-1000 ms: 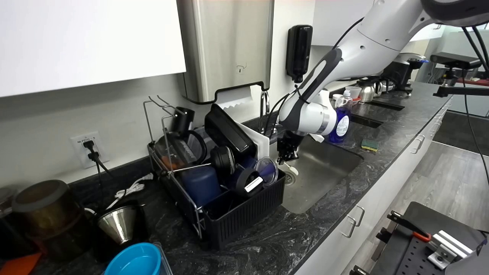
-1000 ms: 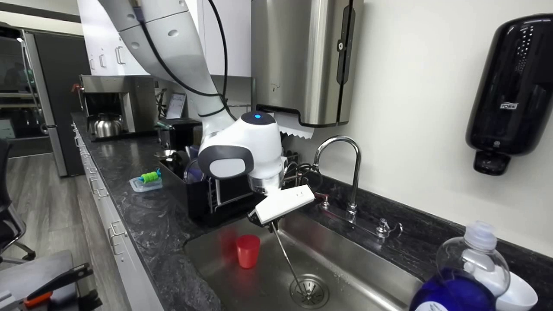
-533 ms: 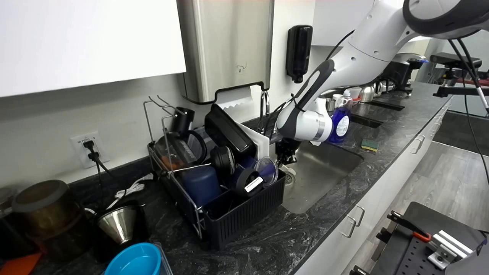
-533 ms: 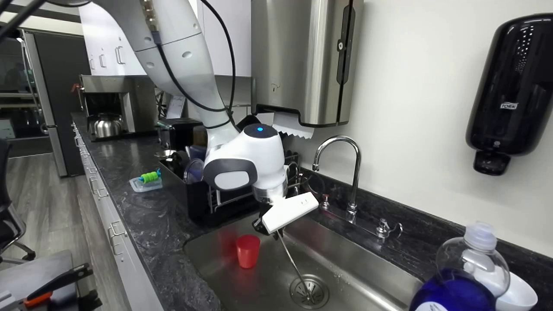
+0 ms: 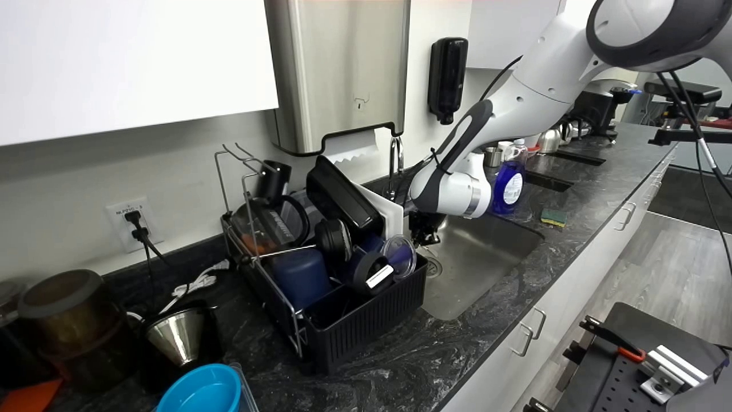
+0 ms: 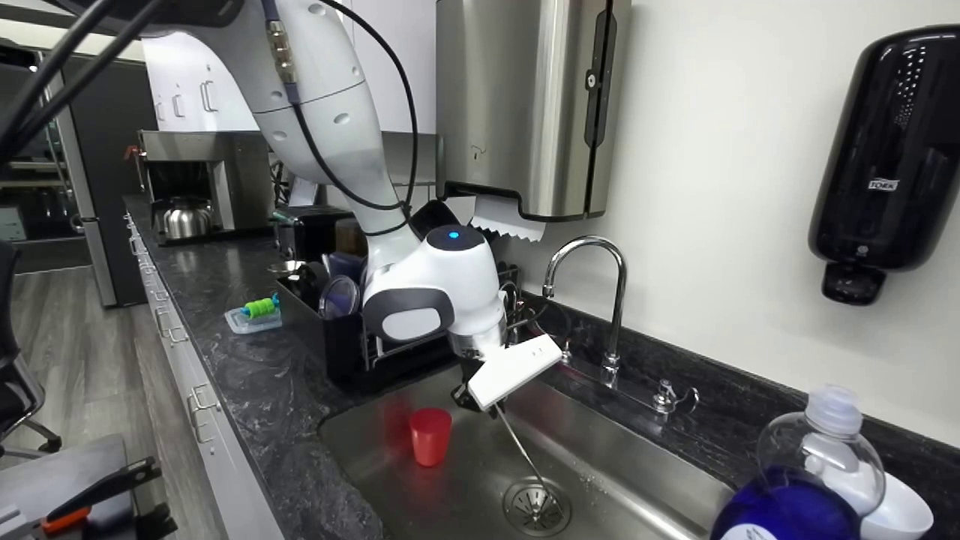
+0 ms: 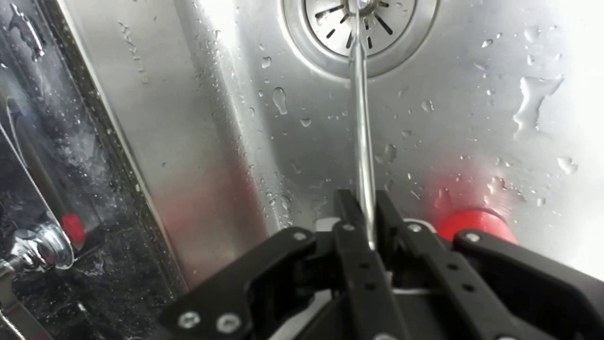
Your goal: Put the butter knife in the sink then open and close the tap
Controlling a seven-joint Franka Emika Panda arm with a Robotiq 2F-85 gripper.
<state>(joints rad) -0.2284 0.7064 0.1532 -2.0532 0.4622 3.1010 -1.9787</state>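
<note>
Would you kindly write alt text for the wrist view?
A black gripper holds a slim silver metal butter knife, pointing toward the round slotted drain of a wet grey steel sink. A red cup shows partly at lower right.

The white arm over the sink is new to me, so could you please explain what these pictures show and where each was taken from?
This is one robot arm ending in a black hand. Both exterior views look on from different places outside it; the wrist view is taken from its wrist, past the hand and down into the sink. The hand is shut on a knife, whose free end reaches over the drain; I cannot tell whether it touches. A red cup is in the sink too, and the tap stands along one edge. The dark surface around is a counter. On it are a loaded dish rack, a bottle of blue liquid and a sponge.
</note>
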